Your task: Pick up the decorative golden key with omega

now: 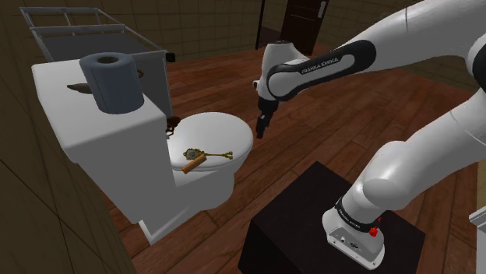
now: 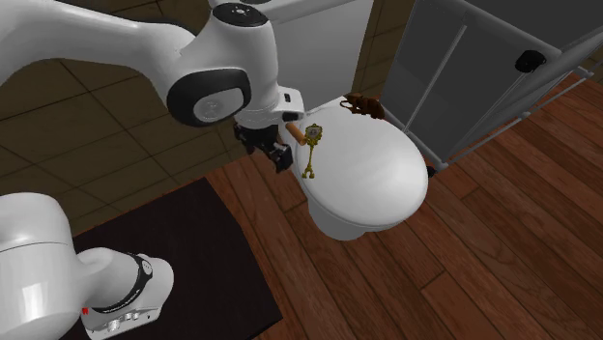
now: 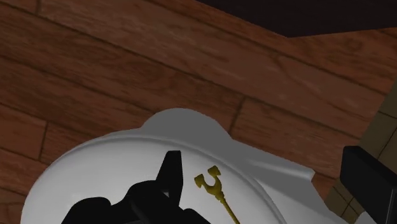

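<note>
Shoulder: gripper (image 1: 261,128) hangs just beside white toilet lid (image 1: 226,132); golden key (image 1: 210,156) lies flat on the lid. Second exterior: jaws apart, empty, near key. Wrist: key on lid, untouched

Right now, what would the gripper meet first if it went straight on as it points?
Probably the white toilet lid, beside the omega-ended golden key; depth is unclear, so the gripper may just miss the rim.
</note>
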Tool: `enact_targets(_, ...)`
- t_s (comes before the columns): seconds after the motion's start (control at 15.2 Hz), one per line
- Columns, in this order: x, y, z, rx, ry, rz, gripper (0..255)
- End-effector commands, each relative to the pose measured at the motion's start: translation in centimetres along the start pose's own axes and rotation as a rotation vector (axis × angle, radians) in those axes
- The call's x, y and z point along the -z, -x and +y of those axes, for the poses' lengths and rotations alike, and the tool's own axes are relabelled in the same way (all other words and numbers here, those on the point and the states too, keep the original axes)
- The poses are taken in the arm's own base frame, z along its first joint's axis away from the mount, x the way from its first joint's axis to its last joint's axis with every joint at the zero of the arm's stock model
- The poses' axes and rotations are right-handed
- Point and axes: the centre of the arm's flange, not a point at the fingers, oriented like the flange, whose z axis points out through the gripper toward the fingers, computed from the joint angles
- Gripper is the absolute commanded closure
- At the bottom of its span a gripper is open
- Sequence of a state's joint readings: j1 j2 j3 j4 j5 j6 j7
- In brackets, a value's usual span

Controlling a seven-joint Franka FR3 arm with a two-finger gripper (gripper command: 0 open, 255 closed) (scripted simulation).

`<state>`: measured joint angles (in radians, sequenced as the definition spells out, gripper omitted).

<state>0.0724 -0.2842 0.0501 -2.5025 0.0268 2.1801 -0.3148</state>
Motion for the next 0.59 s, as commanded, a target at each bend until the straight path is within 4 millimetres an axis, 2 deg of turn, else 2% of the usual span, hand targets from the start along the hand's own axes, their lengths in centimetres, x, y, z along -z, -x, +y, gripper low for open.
enact_targets(0.0, -1.7, -1.8, 0.5, 0.055, 0.015, 0.016, 0)
enact_targets(0.53, -8.3, -9.1, 0.3, 0.265, 0.068, 0.067, 0)
